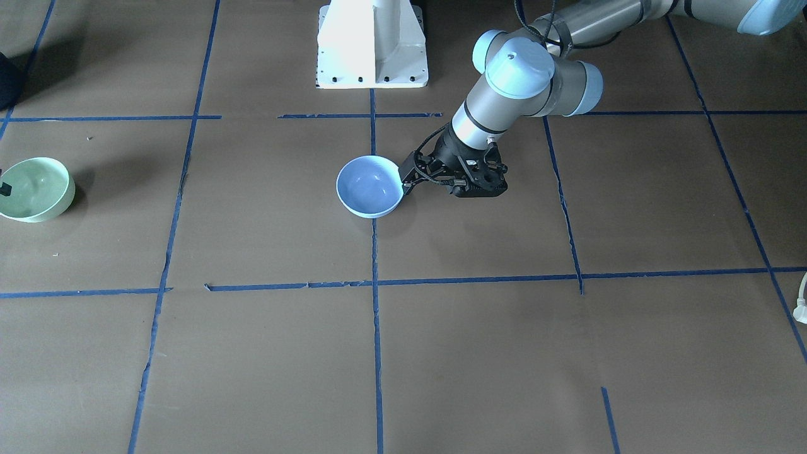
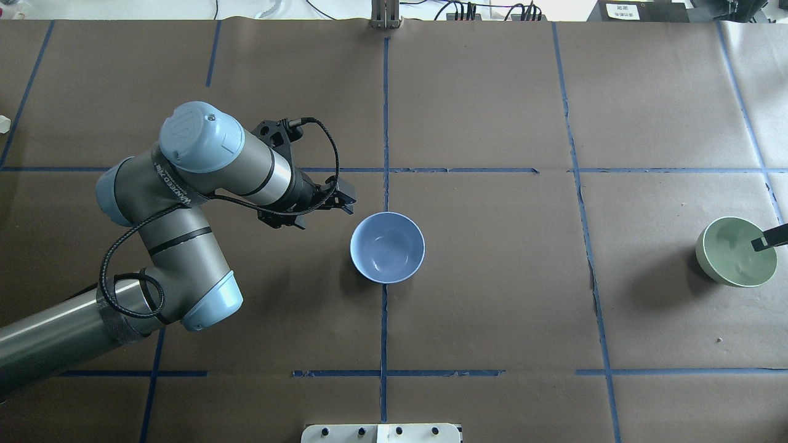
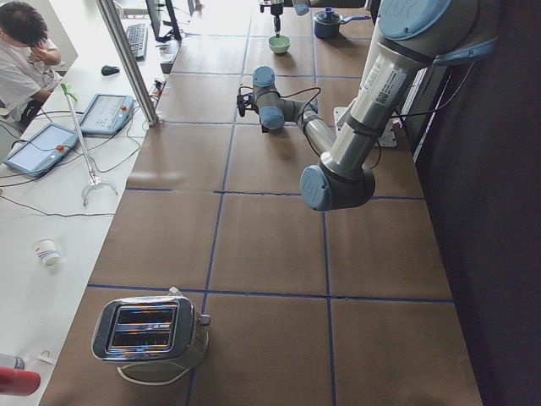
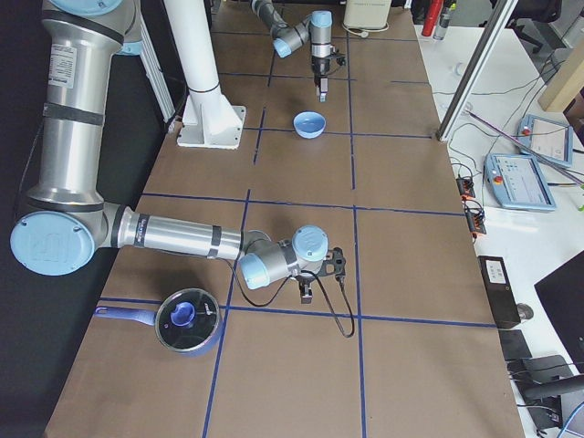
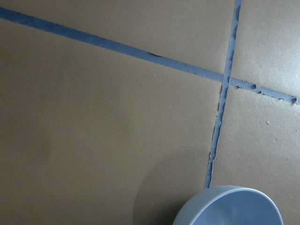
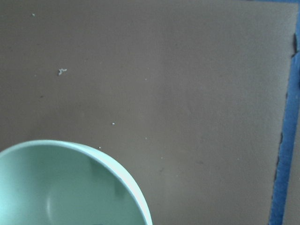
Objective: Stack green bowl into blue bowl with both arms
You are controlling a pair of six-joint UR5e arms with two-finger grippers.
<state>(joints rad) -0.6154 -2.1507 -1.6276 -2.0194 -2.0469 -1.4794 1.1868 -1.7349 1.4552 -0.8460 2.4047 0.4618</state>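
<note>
Front-facing view: one pale, glossy, round periwinkle-blue bowl (image 1: 370, 186) stands at the middle of the brown paper-covered counter (image 1: 265, 353). The left claw (image 1: 408, 176) hangs just beside its rim and holds nothing; it is wide open. One pale, glossy, round mint-green bowl (image 1: 34, 189) lies well apart, far to the robot's right.

Overhead view: the right claw (image 2: 768, 240) shows only one black finger, reaching over the green bowl's (image 2: 732, 255) rim. Whether it pinches cannot be told. The right arm is nearer the green bowl, the left nearer the blue bowl (image 2: 387, 247). Judgement: the green bowl must travel toward the robot's left. Both bowls are round, with no long axis.
</note>
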